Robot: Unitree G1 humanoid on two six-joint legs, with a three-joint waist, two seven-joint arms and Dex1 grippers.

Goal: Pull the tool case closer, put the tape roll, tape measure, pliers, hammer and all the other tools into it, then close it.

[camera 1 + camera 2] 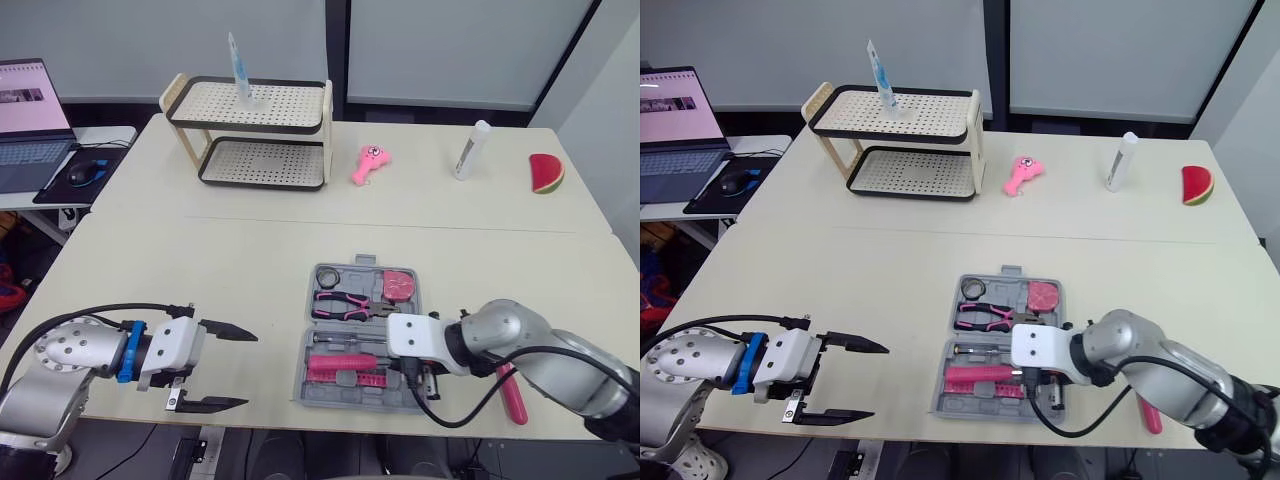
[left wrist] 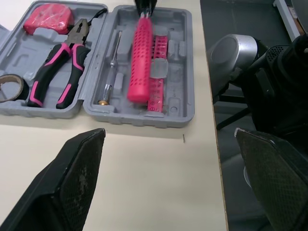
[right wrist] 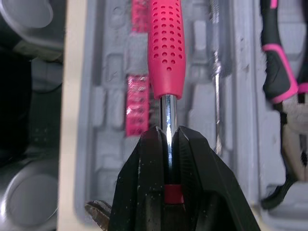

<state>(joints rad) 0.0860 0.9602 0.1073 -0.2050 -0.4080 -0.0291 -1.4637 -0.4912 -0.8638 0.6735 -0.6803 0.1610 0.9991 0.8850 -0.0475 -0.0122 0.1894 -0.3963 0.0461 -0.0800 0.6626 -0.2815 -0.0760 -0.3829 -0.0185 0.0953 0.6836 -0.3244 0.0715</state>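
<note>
My right gripper [image 3: 167,139] clamps the hammer [image 3: 166,48] by its steel shaft so the pink handle sits in the near half of the open tool case [image 1: 300,385], by the table's [image 1: 230,250] near edge. My left gripper [image 1: 248,370] hangs with jaws wide by the near-left corner. A pink-handled tool [image 1: 512,395] lies outside the case, just to its right.

The cream table [image 1: 250,260] bears an open tool case [image 1: 301,386] — rack [image 1: 262,165], pink toy [image 1: 368,163], white tube [image 1: 471,150], watermelon slice [image 1: 545,173] behind.

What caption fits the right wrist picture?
Right gripper, jaws shut on the pink-handled steel hammer, over the grey plastic tool case.
</note>
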